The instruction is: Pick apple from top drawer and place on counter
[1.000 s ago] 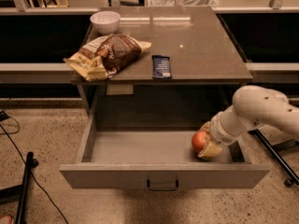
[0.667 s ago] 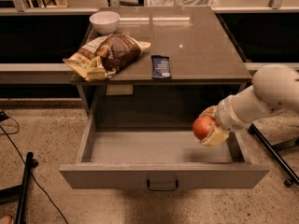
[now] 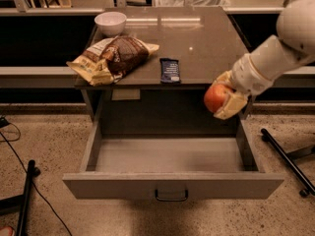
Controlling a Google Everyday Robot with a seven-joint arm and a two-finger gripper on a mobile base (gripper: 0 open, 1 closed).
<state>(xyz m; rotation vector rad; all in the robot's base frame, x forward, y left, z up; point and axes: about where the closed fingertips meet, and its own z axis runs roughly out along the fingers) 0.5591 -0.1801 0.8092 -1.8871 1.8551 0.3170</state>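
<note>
A small round red-orange apple [image 3: 215, 97] with a yellowish patch hangs in the air over the right end of the open drawer, just in front of and slightly below the front right corner of the counter. The two-finger gripper [image 3: 222, 98] with pale yellow pads is closed around it, one finger on either side, at the end of a white arm [image 3: 275, 53] reaching in from the right.

Below, the wide shallow grey-brown top drawer [image 3: 172, 185] is pulled fully out, and its floor shows nothing inside. The smooth glossy brown-grey counter [image 3: 206, 38] carries a white bowl [image 3: 110, 22] at the back left, a crinkled tan and brown snack bag [image 3: 113, 58] on the left, and a small dark blue wrapped bar [image 3: 170, 70] near the front edge.

The pick appears done; the carry to the counter is in hand. Next, the apple likely needs raising above the counter edge, moving over the bare right side, lowering and releasing gently so it does not roll.
</note>
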